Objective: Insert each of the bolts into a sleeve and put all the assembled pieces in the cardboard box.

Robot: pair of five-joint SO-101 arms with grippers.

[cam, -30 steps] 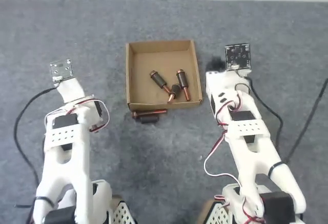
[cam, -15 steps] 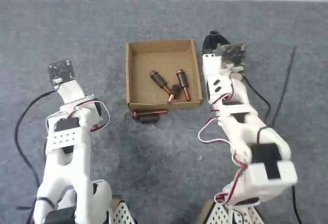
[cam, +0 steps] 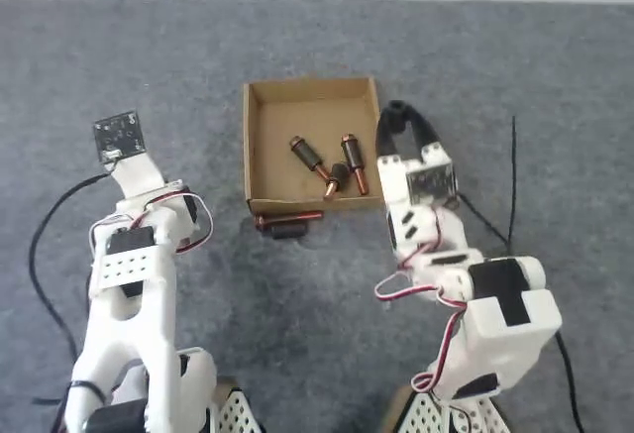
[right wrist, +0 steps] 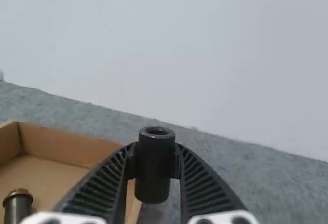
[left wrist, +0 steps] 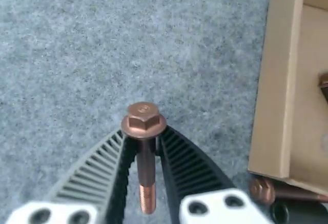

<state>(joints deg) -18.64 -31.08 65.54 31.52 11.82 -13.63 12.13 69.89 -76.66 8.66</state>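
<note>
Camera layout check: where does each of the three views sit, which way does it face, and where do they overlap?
High: fixed overhead, looking down on the box, the left arm and the right arm.
Left wrist: on the left arm, looking down past the left gripper, shut on a bolt, at the carpet beside the box.
Right wrist: on the right arm, facing roughly level over the box toward a wall; the right gripper is shut on a sleeve.
Shared: the box shows in all three.

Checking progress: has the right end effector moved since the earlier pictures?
Yes. The right end effector, holding a sleeve, drew back from the far right corner of the cardboard box to beside its right wall.
</note>
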